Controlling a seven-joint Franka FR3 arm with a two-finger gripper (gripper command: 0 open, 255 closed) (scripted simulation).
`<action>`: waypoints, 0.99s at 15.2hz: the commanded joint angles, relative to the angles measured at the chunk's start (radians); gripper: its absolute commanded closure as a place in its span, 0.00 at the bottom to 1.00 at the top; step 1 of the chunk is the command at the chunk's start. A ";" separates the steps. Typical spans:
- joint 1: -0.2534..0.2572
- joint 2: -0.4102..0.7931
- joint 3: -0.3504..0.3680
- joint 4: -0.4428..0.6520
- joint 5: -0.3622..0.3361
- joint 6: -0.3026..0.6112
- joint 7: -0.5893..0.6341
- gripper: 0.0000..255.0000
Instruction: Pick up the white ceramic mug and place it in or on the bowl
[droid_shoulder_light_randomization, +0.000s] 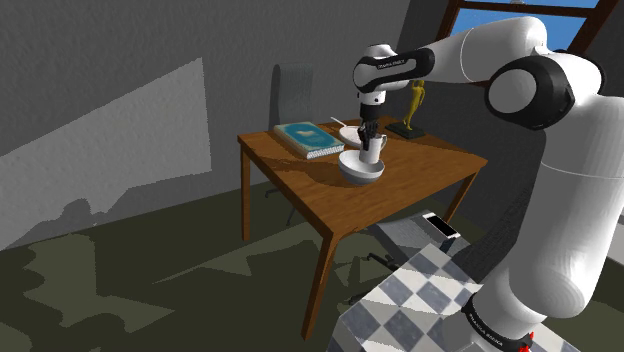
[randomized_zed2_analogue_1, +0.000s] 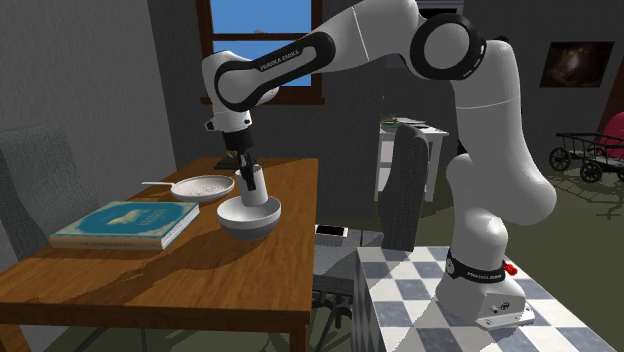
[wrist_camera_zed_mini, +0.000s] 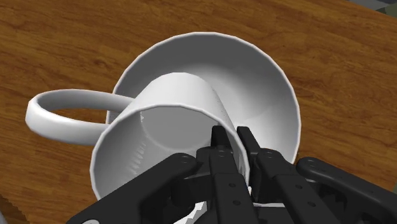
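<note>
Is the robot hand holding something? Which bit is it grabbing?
Yes, the mug. The gripper pinches the mug's wall at the rim, one finger inside and one outside.

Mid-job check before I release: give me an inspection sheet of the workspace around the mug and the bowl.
Surface: brown wooden table.
Job's things: white mug tilted, low over the hollow of the white bowl; whether the two touch cannot be told.
Clutter: blue-covered book, shallow dish with a handle, golden statuette.
Grippers: black gripper shut on the mug's wall, one finger inside the mug and one outside.
Cables: nothing seen.
Surroundings: grey chair behind the table, window, phone lower than the tabletop, between table and stand.
</note>
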 joint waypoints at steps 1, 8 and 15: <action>0.000 0.000 0.000 0.000 0.000 0.001 0.000 1.00; 0.000 0.000 0.000 0.000 0.000 0.001 0.000 0.00; -0.001 0.009 0.000 0.139 0.003 -0.130 -0.002 0.00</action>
